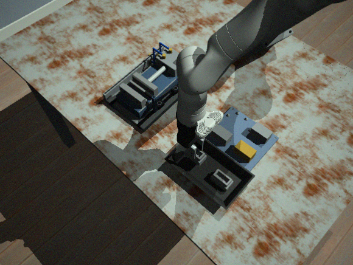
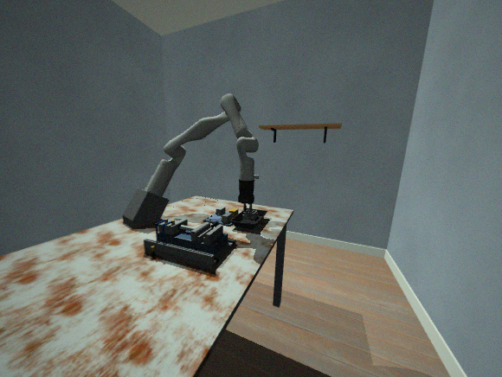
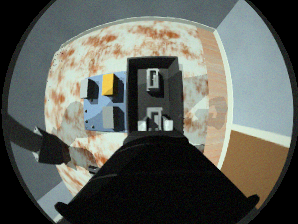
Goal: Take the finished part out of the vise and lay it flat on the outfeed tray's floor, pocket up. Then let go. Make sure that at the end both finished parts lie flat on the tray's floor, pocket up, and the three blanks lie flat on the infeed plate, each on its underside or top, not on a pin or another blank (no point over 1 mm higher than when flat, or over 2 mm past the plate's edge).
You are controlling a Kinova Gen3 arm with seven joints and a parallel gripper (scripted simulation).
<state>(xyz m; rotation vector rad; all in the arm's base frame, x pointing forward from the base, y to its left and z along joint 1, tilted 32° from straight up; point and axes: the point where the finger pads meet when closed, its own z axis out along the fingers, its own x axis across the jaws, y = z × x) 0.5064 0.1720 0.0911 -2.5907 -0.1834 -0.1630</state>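
Vise (image 1: 143,89): left of centre on the rust-stained table (image 1: 91,45); blue body, grey jaw blocks standing apart, nothing seen between them. The right end is covered by the arm (image 1: 195,82) in the top view. Blue handle parts at its far end are too small to read.

Gripper (image 1: 198,155): pointing straight down inside the near-left end of the outfeed tray (image 1: 243,182). Fingers closed at mid-width on the finished part (image 1: 199,156), a small pale grey block. Whether the part touches the tray floor cannot be told; its pocket face is partly in view between the fingers, recess up. In the wrist view the gripper body blacks out the lower half, but much of the part (image 3: 154,120) shows between the fingers.

Second pocketed part (image 1: 223,178): grey, open recess up, lying on the tray floor right of the gripper, apart from it.

Blue fixture plate (image 1: 240,121): just beside the tray's far wall, carrying two grey blocks (image 1: 223,134) and a yellow block (image 1: 246,149); its left corner is covered by the wrist.
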